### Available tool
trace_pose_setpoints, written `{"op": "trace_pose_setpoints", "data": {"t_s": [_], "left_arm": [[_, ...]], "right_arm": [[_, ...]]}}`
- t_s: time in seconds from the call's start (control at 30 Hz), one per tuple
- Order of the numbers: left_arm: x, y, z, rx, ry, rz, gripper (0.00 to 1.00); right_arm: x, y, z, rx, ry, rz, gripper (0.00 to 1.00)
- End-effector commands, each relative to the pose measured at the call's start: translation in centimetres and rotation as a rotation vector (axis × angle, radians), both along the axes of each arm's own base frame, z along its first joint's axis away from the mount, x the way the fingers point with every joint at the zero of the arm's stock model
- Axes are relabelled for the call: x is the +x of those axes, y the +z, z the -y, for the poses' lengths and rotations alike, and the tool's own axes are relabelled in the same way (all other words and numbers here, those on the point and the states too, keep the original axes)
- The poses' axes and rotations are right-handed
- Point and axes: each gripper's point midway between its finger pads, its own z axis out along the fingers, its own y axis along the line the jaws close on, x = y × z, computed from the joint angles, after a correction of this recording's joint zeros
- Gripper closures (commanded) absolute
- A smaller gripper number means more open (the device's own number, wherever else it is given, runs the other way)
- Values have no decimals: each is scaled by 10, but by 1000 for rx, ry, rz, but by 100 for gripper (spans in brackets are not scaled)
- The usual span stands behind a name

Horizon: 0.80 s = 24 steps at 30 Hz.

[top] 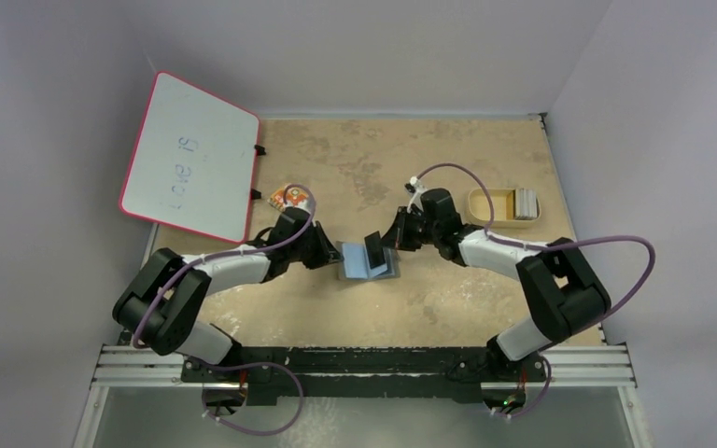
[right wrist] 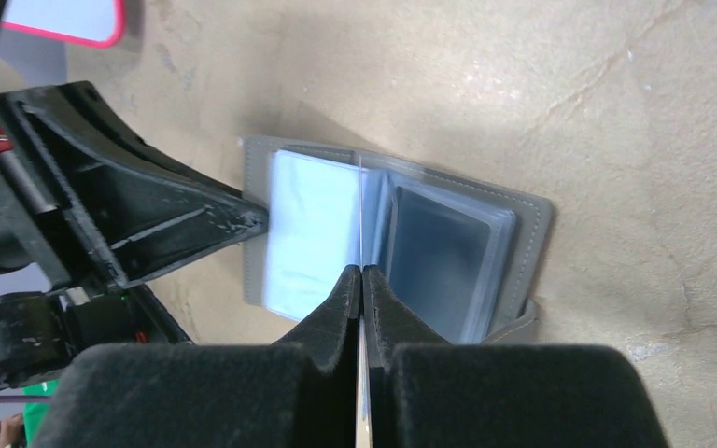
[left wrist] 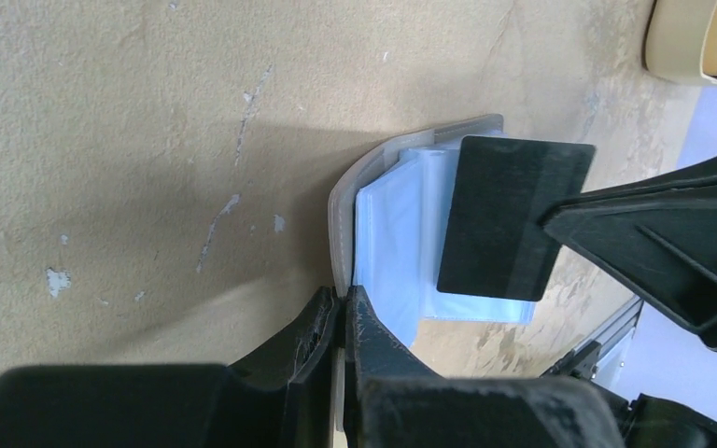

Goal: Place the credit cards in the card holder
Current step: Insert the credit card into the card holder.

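Tan table [top: 448,308], credit cards [top: 525,202] in tray [top: 487,204]

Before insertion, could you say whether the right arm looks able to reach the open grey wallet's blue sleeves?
Probably yes: the right gripper, shut on a thin dark card, hangs over the grey fold-over wallet; the left gripper clamps only its edge, leaving the light blue sleeves uncovered.

One card holder [top: 359,264]; one dark card [left wrist: 513,219]; one tan tray [top: 475,207]; one card stack [top: 524,202], number unclear; one whiteboard [top: 191,170]; one orange packet [top: 289,196].
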Motion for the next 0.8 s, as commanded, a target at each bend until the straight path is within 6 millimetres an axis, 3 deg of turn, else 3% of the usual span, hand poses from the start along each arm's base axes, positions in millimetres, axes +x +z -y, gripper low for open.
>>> {"op": "trace_pose_setpoints", "data": {"t_s": [0.0, 0.27, 0.57, 0.77], "left_arm": [[0, -16, -12, 74, 10, 9, 100], [-6, -40, -26, 147, 28, -21, 100], [-9, -51, -31, 174, 33, -33, 100], [-10, -48, -30, 167, 29, -33, 100]], "right_arm": [[6, -4, -4, 28, 1, 31, 100], [-4, -29, -5, 44, 17, -18, 100], [-16, -26, -18, 138, 64, -69, 100], [-9, -13, -13, 129, 18, -24, 100]]}}
